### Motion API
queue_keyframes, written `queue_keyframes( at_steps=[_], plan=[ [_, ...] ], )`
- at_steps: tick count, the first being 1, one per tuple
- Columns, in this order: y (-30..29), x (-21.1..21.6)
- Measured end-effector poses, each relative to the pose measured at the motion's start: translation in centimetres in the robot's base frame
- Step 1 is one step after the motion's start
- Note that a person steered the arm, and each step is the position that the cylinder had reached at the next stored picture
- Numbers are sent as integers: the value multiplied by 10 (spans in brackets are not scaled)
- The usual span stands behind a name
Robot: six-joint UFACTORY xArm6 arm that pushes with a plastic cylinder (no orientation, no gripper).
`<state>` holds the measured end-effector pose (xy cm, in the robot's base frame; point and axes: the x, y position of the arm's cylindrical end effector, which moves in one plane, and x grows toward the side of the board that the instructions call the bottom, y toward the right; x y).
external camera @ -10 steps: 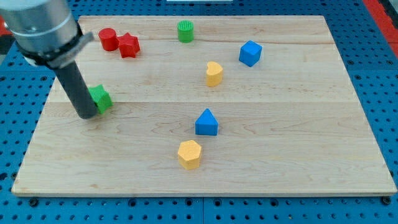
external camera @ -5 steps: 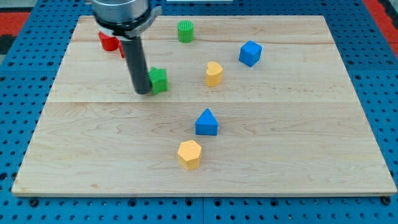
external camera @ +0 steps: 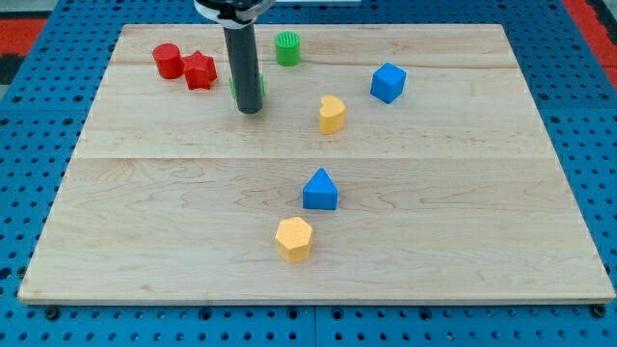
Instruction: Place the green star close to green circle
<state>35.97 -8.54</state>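
Nearest, at the lower centre of the frame: a yellow hexagonal block on the wooden board. Just above it, slightly right, a blue triangular block, close but apart. Further up, right of centre, a yellow block with a rounded top, and beyond it toward the upper right a blue cube.

In the upper centre-left, my tip resting on the board, the dark rod rising straight up out of the top of the frame. No hand or jaws on this rig, just the bare rod, holding nothing. Green star almost wholly hidden behind the rod, only thin green slivers showing at the rod's sides just above the tip; touching or not, cannot tell.

Farther still, near the top edge, the green circle, up and to the right of the star, near but apart. In the upper left, a red star touching a red cylinder on its left.
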Motion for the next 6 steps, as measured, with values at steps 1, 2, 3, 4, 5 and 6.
queue_keyframes(
  at_steps=[1,2,3,4,5,6],
  plan=[
    [-32,-14],
    [-25,-32],
    [1,-47],
    [6,-73],
    [4,-76],
    [-2,-76]
  ],
)
